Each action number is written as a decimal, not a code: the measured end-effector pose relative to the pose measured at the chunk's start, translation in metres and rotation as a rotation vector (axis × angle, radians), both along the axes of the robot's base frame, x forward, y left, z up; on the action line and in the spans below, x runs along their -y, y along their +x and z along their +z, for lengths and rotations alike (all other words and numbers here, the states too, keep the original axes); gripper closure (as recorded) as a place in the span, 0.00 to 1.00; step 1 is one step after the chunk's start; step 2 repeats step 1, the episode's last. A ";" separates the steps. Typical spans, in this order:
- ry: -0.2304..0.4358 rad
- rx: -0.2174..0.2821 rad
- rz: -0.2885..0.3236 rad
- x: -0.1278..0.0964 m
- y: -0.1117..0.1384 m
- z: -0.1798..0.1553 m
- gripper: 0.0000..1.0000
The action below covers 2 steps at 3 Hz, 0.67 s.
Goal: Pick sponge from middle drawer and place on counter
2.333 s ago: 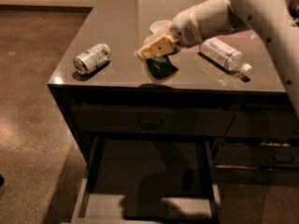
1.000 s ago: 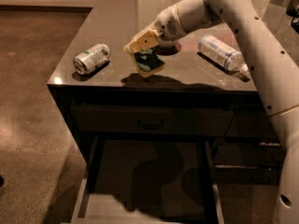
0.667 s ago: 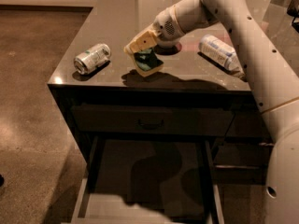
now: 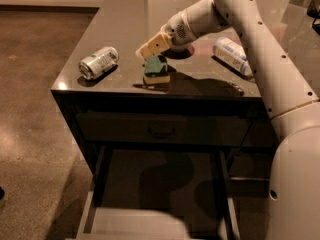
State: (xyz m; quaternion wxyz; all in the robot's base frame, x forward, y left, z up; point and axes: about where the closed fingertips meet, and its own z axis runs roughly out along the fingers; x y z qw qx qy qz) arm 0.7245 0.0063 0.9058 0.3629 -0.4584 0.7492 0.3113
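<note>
The sponge (image 4: 156, 70), teal-green on a yellowish layer, sits on the counter (image 4: 125, 19) near its front edge. My gripper (image 4: 150, 54) is directly above the sponge's top edge, at or just touching it, with the white arm reaching in from the right. The middle drawer (image 4: 90, 211) is pulled open below the counter. Its pale grey floor shows at the front and the rest lies in shadow, with nothing visible in it.
A silver can (image 4: 98, 61) lies on its side on the counter's left. A white and blue bottle (image 4: 232, 54) lies at the right, behind the arm. A shut dark drawer with a black handle (image 4: 161, 131) is above the open one. Brown floor lies to the left.
The gripper carried the sponge left and down onto the counter. Over the last second the gripper and sponge have hardly moved.
</note>
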 end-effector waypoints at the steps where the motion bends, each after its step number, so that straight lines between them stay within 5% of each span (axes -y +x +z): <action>1: 0.000 0.000 0.001 0.000 0.000 0.000 0.00; 2: 0.000 0.000 0.001 0.000 0.000 0.000 0.00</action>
